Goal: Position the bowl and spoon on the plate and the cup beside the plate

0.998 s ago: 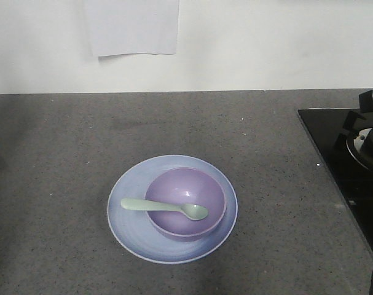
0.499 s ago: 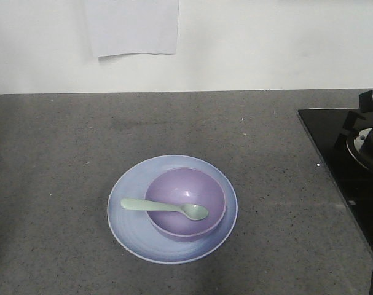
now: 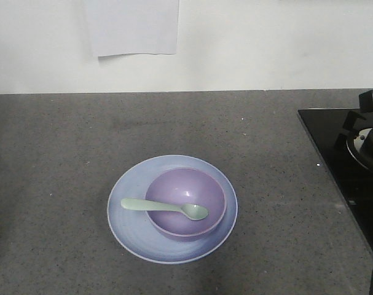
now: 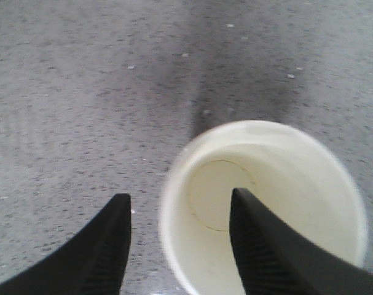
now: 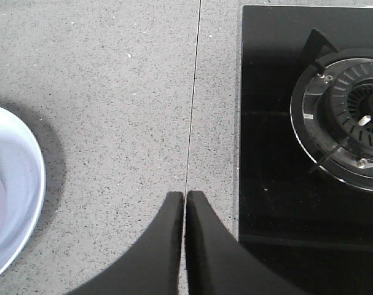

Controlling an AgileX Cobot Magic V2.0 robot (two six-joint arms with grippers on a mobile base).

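Nothing has shifted in the front view, bowl [image 3: 185, 201] and spoon [image 3: 164, 208] resting on the plate [image 3: 172, 209], while the left end effector [image 4: 180, 236] is above the cup's [image 4: 264, 209] rim, open; the right end effector [image 5: 185, 201] is closed, empty.

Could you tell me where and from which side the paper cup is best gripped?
Grip the cup by its rim wall, from straight above: it stands upright, mouth open. The left end effector is still above that wall, one finger over the inside, one over the outside.
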